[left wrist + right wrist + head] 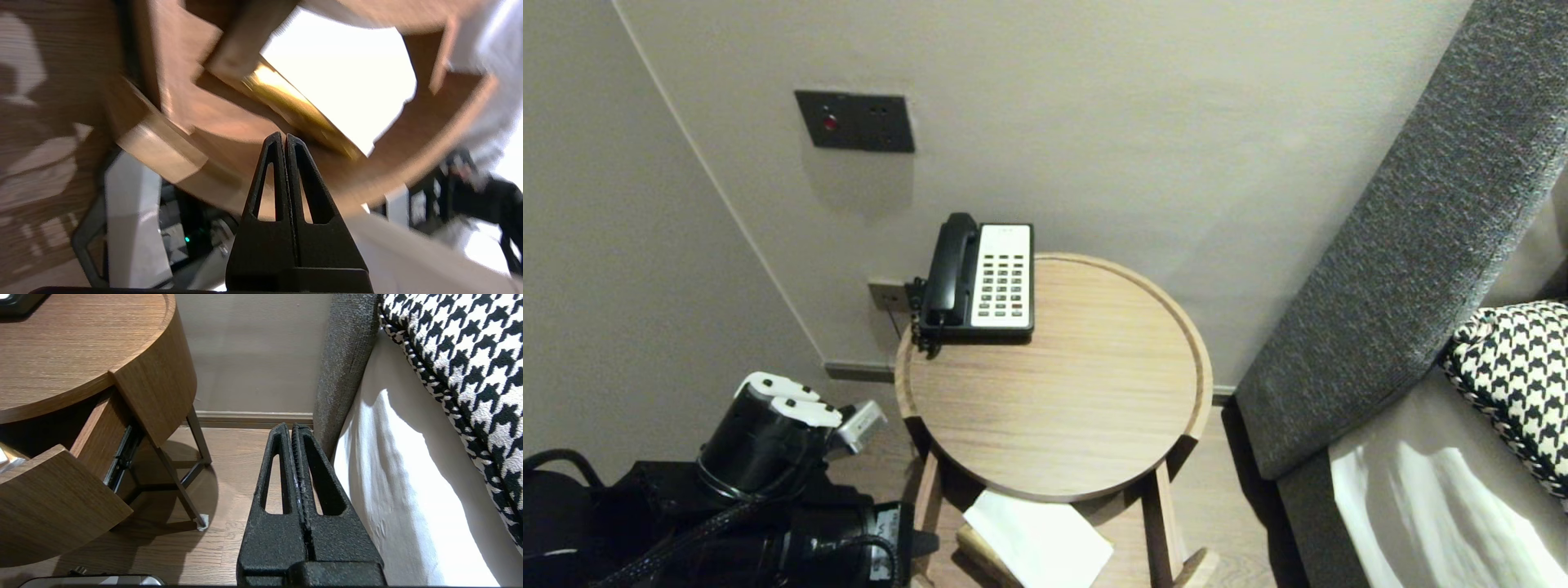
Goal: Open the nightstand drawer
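The bed (1421,506) closes off the right side. The right hand (292,426) is parked low beside it, fingers pressed together, empty. The round worktop (1054,408) overhangs its open drawer (53,506), where a white pad (1037,535) lies. The left hand (284,136), pinched closed on nothing, hangs near the drawer's left. It is best kept under the worktop's rim and square to the drawer; the free room seems to be over the floor (245,465).

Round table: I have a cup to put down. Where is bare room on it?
The tabletop is bare from the telephone at its wall-side left to the front and right rim. Crowded: front left, by the left gripper and open drawer.
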You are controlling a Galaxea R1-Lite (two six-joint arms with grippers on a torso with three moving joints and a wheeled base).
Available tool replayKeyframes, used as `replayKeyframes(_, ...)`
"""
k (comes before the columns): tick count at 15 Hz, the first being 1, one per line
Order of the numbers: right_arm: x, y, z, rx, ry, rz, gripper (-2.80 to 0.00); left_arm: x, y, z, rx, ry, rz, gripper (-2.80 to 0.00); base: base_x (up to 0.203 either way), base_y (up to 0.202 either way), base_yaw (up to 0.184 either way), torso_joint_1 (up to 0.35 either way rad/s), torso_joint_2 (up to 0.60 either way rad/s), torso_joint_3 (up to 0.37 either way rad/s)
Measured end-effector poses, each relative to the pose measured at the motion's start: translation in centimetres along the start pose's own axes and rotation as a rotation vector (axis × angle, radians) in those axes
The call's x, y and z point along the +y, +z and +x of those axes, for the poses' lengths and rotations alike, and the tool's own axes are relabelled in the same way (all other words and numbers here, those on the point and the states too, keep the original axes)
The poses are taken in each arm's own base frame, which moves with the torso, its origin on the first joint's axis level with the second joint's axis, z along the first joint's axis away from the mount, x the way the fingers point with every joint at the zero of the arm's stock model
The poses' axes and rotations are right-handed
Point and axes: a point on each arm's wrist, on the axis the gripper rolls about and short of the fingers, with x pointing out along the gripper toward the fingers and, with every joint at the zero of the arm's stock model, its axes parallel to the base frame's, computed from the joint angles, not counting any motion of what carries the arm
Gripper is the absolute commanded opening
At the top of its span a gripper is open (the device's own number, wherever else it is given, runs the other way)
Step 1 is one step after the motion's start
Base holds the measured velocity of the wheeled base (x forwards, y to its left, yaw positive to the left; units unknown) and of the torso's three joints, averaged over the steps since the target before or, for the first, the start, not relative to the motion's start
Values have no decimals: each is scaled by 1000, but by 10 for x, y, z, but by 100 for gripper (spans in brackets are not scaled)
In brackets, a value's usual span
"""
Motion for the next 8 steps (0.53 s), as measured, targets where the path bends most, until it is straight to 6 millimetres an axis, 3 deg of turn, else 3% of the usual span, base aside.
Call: replayKeyframes(8, 0, 0, 0, 0, 1, 0, -280, -3, -7, -3, 22, -31, 48, -280, 0, 0, 0, 0, 0, 0)
